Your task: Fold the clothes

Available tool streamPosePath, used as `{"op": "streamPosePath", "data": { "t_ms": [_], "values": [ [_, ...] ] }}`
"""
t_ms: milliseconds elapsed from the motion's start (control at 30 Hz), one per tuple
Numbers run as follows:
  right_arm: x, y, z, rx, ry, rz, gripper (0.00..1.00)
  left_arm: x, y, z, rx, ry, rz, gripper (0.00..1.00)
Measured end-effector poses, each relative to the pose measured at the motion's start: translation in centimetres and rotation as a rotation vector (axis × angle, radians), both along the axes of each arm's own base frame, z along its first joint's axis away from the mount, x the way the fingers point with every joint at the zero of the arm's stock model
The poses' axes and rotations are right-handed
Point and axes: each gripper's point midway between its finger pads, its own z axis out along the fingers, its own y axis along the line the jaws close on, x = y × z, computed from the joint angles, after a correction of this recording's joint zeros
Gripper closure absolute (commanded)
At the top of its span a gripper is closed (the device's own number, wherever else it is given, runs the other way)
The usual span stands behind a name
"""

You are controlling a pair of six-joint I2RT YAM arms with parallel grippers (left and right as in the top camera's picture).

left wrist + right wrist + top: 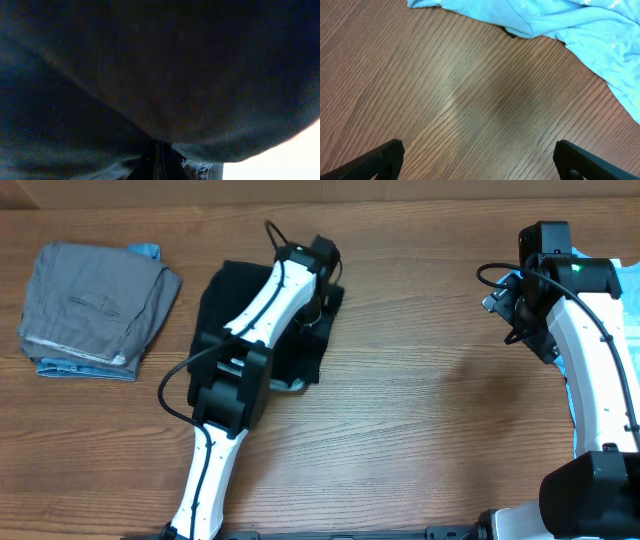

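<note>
Bench (470,110) was brown wood-grain, matt with a faint sheen. Black shirt (213,298) and light blue T-shirt (570,22) were soft matt cloth; left arm shell (265,295) smooth white plastic.

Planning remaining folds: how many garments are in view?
4: black shirt left of centre; light blue T-shirt right edge; grey folded garment atop a blue one, far left. Stack may hide more.

Left arm (262,298) and right arm (600,370): white shells, black joints, black cables.
</note>
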Motion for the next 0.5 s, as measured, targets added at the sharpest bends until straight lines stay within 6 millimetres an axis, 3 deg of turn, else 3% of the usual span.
{"op": "streamPosePath", "data": {
  "t_ms": [267, 367, 500],
  "values": [
    [0.0, 0.0, 0.0, 0.0, 0.0, 0.0, 0.0, -7.4, -2.8, 0.4, 0.088, 0.187, -0.241, 0.96],
    [0.0, 0.0, 0.0, 0.0, 0.0, 0.001, 0.0, -9.0, -2.6, 0.6, 0.122, 0.245, -0.247, 0.96],
    [0.0, 0.0, 0.0, 0.0, 0.001, 0.001, 0.0, -9.7, -2.1, 0.7, 0.147, 0.276, -0.225, 0.96]
  ]
}}
